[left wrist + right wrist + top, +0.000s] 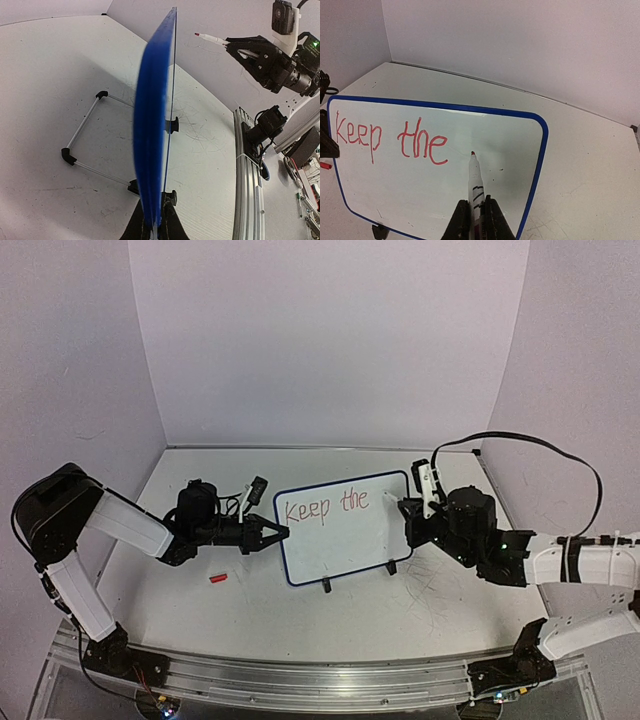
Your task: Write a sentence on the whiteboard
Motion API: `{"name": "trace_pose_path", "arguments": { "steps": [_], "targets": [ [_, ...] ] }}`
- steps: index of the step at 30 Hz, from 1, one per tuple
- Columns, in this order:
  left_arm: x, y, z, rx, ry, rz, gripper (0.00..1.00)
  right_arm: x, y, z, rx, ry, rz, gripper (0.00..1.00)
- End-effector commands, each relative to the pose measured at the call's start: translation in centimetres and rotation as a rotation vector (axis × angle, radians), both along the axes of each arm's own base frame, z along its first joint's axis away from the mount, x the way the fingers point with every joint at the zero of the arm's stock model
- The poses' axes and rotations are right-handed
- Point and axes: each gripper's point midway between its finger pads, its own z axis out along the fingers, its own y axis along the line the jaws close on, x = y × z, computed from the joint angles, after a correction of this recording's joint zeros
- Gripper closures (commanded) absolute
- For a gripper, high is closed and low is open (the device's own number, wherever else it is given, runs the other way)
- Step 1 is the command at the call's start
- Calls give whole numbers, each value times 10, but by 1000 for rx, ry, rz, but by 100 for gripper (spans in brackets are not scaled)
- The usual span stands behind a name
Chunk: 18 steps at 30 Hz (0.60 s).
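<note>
My right end effector (476, 215) is clamped on the marker (475, 175), its tip just short of the upright whiteboard (520, 165), at bare space right of the 2-word sentence (420, 142), while my left end effector (275, 533) pinches the board's left edge.

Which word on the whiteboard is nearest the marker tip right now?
The word "the", just left of the marker tip; "Keep" sits farther off, at the left end of the whiteboard.

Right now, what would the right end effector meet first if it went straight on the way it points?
The marker in the right end effector would probably hit the whiteboard first, on bare white just right of "the".
</note>
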Motion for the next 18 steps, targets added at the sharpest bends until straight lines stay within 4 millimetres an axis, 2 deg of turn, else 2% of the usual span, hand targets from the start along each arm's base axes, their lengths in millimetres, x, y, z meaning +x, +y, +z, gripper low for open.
{"name": "trace_pose_path", "arguments": {
  "steps": [1,18],
  "targets": [
    [19,9,-17,85,-1,97,100,10,6,11,11,-12,-16,100],
    [22,9,-19,91,3,112,100,14,9,14,0,-20,-25,100]
  ]
}}
